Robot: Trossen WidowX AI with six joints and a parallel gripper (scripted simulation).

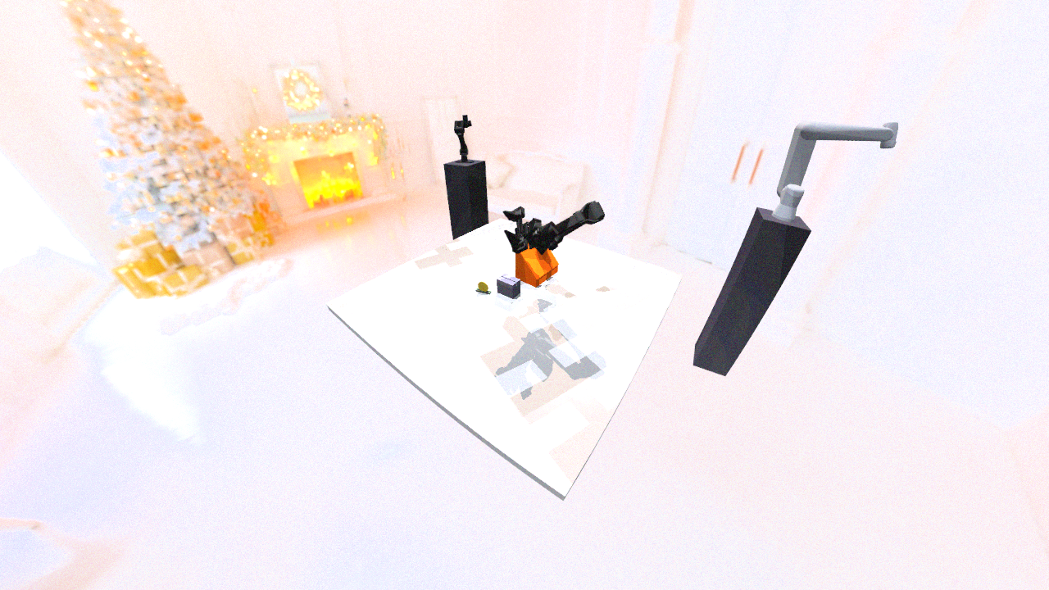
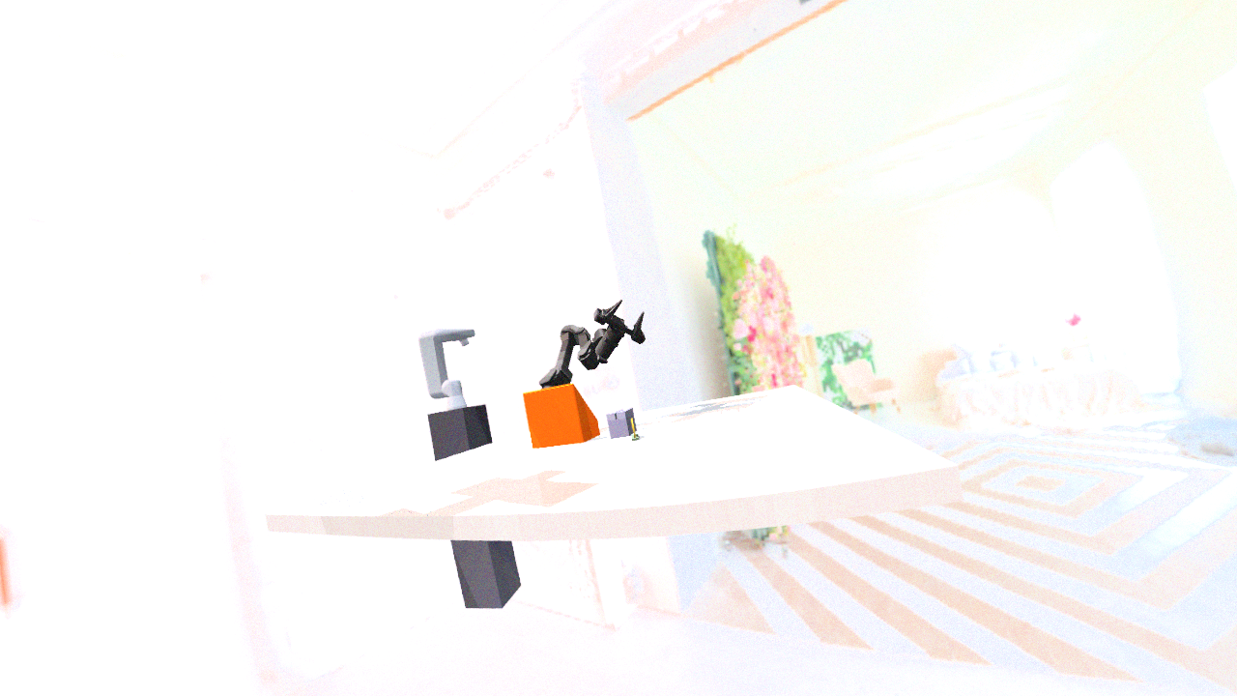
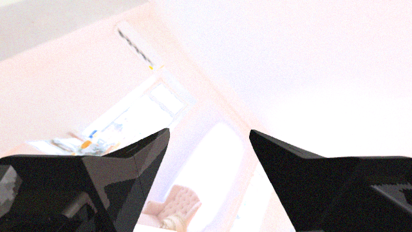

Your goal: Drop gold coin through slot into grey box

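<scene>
The gold coin stands upright on its edge in the dark-green holder on the table. The grey box stands close beside it, between the holder and the orange base. The slot in its lid is too small to make out clearly. My gripper is open and empty, its fingers wide apart. It is raised high above the coin and box, tilted upward. The wrist view shows only the room between the fingertips, with no coin, holder or box.
My arm stands on an orange block right behind the box. The white table carries them all. Off the table, a grey arm and a small black arm stand on dark pillars.
</scene>
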